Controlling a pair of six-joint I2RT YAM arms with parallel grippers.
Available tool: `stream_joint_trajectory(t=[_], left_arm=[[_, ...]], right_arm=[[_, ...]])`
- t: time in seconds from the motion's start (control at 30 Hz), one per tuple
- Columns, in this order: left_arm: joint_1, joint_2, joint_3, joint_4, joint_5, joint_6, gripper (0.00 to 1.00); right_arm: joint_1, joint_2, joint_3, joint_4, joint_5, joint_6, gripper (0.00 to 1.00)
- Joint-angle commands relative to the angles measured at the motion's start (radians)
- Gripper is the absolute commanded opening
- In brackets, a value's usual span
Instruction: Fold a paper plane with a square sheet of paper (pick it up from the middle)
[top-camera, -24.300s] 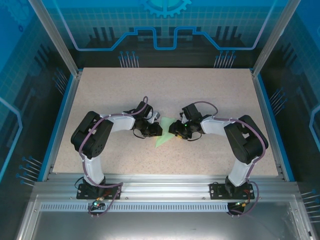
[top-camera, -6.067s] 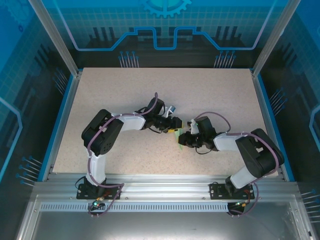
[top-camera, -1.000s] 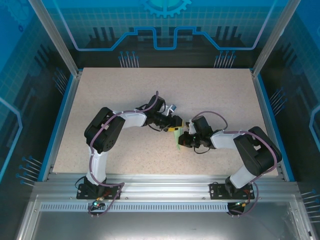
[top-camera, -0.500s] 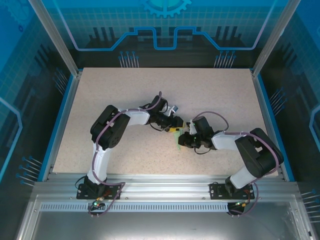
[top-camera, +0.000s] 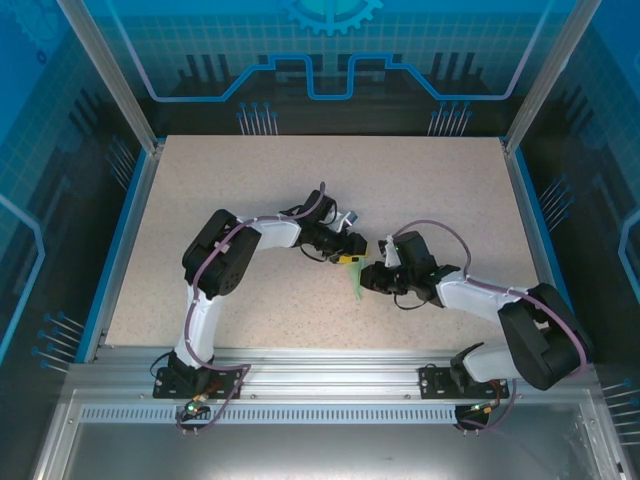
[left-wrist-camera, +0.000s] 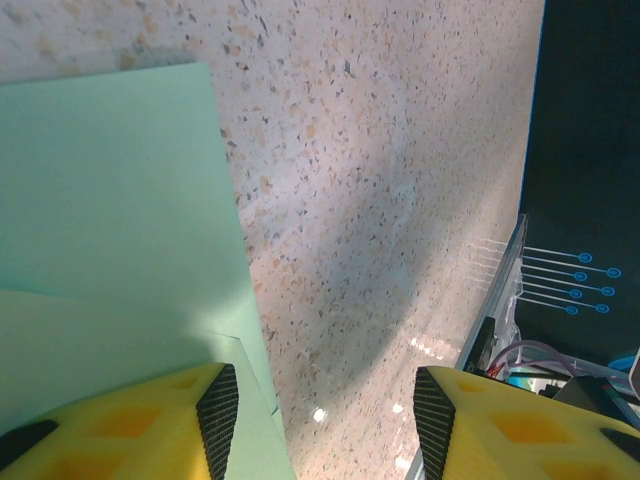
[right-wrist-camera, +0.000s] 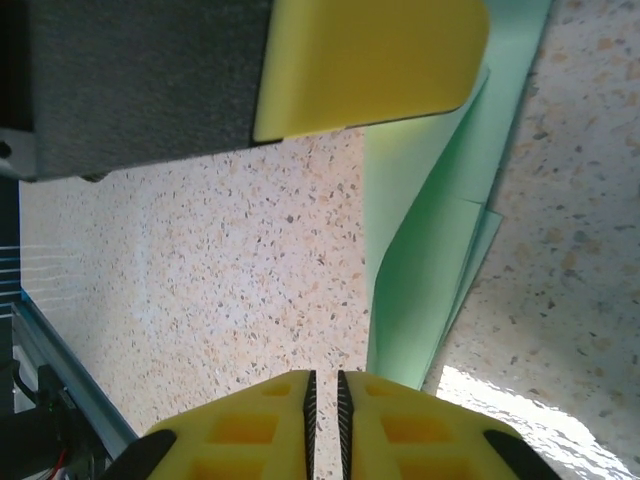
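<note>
Jaws: left jaws apart, right jaws nearly together | right arm (top-camera: 482, 294) elbow swung outward | paper (top-camera: 357, 286) shifted right

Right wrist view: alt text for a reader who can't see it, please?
A folded mint-green paper lies on the speckled table, its upper end under a yellow finger of the left gripper. The right gripper sits nearly closed at the bottom edge, nothing visible between its fingers.

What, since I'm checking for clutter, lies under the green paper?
Speckled table shows right up to the edges of the paper. Its folded layers overlap; anything directly beneath them is covered.
</note>
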Motion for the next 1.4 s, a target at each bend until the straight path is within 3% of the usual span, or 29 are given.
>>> stream_joint_trajectory(t=[0.0,0.17,0.57,1.1,1.37], left_arm=[[0.0,0.03,0.014,-0.048,0.006,0.028,0.54],[0.001,0.031,0.016,-0.05,0.01,0.029,0.54],[0.0,0.029,0.017,-0.055,0.015,0.033,0.54],[0.0,0.032,0.024,-0.069,0.018,0.04,0.54],[0.001,0.033,0.024,-0.07,0.022,0.04,0.54]], right_arm=[[0.018,0.041,0.044,-0.006,-0.01,0.014,0.16],[0.024,0.136,0.063,0.086,-0.069,0.044,0.14],[0.015,0.188,0.041,0.012,-0.051,0.022,0.14],[0.015,0.164,-0.011,-0.014,-0.061,0.023,0.14],[0.017,0.057,0.011,-0.044,-0.056,0.034,0.15]])
